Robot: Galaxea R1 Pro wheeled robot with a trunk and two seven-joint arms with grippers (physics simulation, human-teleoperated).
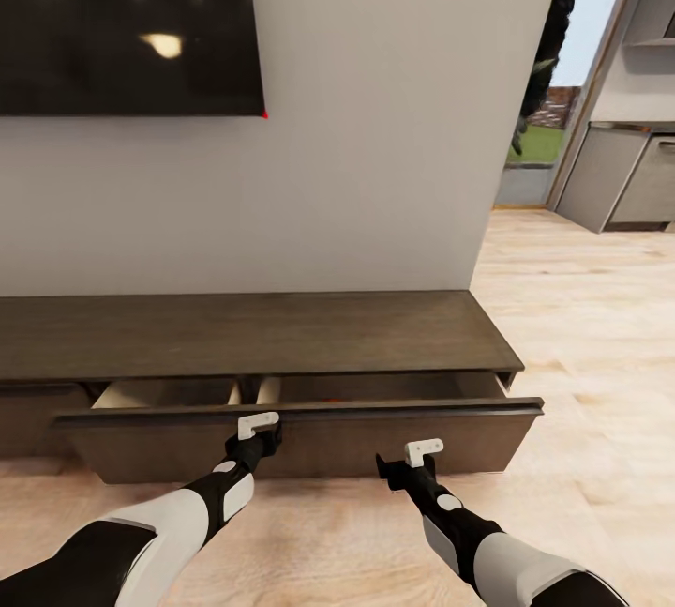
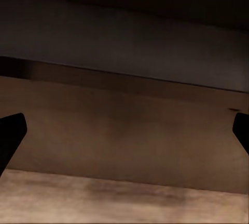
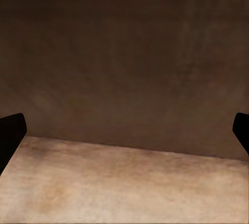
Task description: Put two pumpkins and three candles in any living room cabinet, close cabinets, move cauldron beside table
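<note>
My left gripper (image 1: pixel 258 423) sat at the top edge of the cabinet's (image 1: pixel 253 335) pulled-out drawer front (image 1: pixel 309 443), its fingers spread wide, as the dark tips at both margins of the left wrist view confirmed; whether it touched the wood I could not tell. To its right, my right gripper (image 1: pixel 424 448) hung just before the same front, lower down, jaws likewise parted and empty, facing plain brown panel above pale floor (image 1: pixel 581 344) in the right wrist view. The drawer stood partly open, showing a pale wood interior split by a divider; a faint orange glint (image 1: pixel 330 396) lay deep in the right compartment, too small for me to name as a pumpkin. The cabinet itself was a long, low, dark-brown unit against the white wall, beneath the black screen (image 1: pixel 127 21). I judged the step in hand to be the closing of this drawer. The next move called for both grippers pressing flat and evenly on the front, pushing straight toward the wall so the wide panel ran in without skewing.
</note>
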